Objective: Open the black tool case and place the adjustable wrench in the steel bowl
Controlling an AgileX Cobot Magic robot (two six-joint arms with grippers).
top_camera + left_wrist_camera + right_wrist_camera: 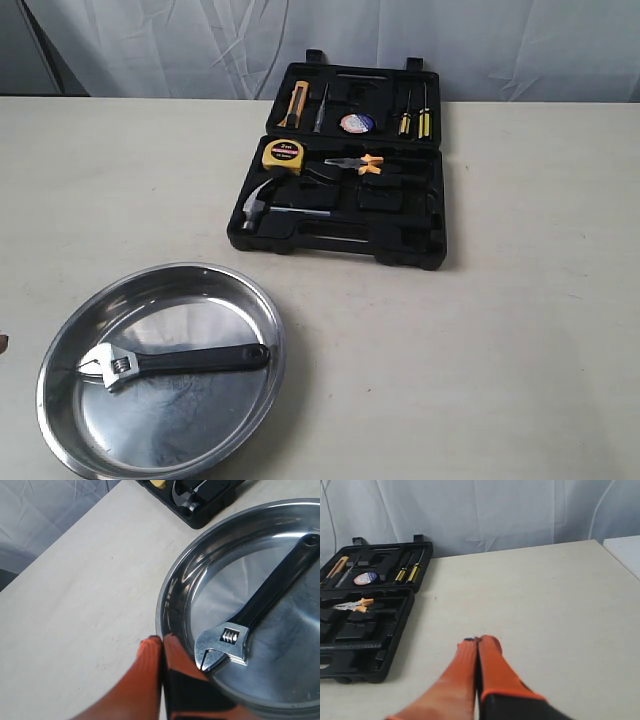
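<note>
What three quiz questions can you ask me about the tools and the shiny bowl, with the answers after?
1. True or false: the black tool case is lying open.
2. Where is the adjustable wrench? A: in its slot in the case. B: in the steel bowl. C: held by a gripper.
3. Fill in the gap: the left gripper and the right gripper are both ____ (open or shut).
Key: 1 true; 2 B; 3 shut.

left hand closed, orange fingers pressed together; right hand likewise, tips touching.
</note>
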